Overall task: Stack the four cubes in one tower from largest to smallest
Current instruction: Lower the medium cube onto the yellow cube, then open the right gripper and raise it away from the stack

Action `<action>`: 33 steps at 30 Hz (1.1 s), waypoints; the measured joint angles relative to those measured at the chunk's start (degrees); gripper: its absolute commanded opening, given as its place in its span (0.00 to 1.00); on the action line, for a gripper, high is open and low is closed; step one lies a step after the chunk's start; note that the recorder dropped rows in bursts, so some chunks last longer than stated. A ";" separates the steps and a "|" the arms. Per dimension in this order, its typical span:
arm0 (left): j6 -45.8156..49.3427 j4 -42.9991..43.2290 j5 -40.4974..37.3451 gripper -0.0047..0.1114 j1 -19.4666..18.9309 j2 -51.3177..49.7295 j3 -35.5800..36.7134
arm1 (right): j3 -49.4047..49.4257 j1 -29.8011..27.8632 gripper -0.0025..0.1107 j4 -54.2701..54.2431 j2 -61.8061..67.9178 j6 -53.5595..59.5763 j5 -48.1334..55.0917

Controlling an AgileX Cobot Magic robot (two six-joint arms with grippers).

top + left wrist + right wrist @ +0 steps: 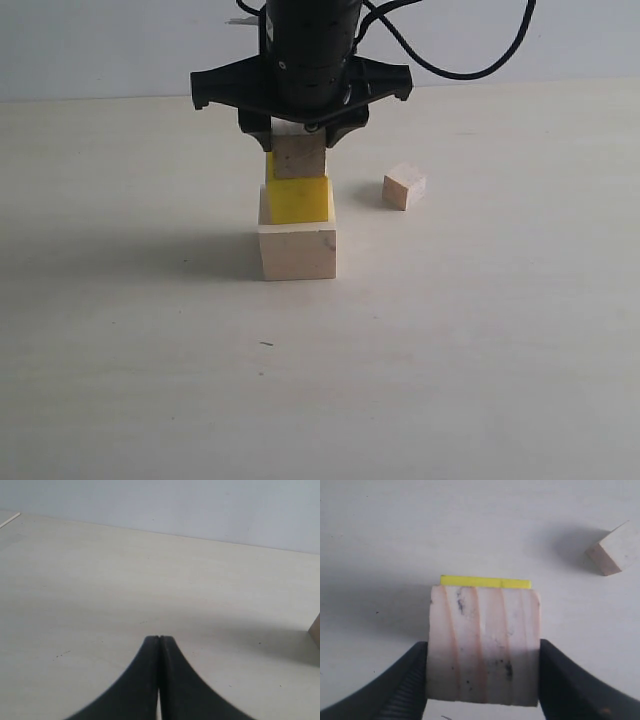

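Clasping the speckled cube [299, 157] atop the yellow cube [298, 202] and largest cube [297, 255], the right jaws pressed its sides; the tiny cube [404, 187] lay toward the surface's [480, 360] right edge; the left jaws were shut.

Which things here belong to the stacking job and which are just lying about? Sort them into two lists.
Job: large pale cube; yellow cube on it; speckled cube above, held by right gripper; tiny cube, lying apart.
Just there: table; left gripper, shut, empty.
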State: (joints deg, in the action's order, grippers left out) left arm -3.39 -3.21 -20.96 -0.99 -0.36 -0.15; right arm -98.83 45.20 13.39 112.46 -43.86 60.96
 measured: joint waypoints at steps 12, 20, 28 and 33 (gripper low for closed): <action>0.00 0.00 0.00 0.04 0.00 0.00 0.00 | 0.00 0.00 0.66 0.00 0.00 0.00 0.10; 0.00 0.00 0.00 0.04 0.00 0.00 0.00 | 0.00 0.00 0.66 -0.82 -0.34 0.00 0.62; 0.00 0.00 0.00 0.04 0.00 0.00 0.00 | 0.00 0.00 0.64 -2.08 -4.87 1.30 2.06; 0.00 0.00 0.00 0.04 0.00 0.00 0.00 | 0.00 0.00 0.39 -0.99 -8.33 3.94 5.98</action>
State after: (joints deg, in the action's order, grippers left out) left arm -3.39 -3.21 -20.96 -0.99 -0.36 -0.15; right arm -98.83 45.20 12.41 104.13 -39.92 66.94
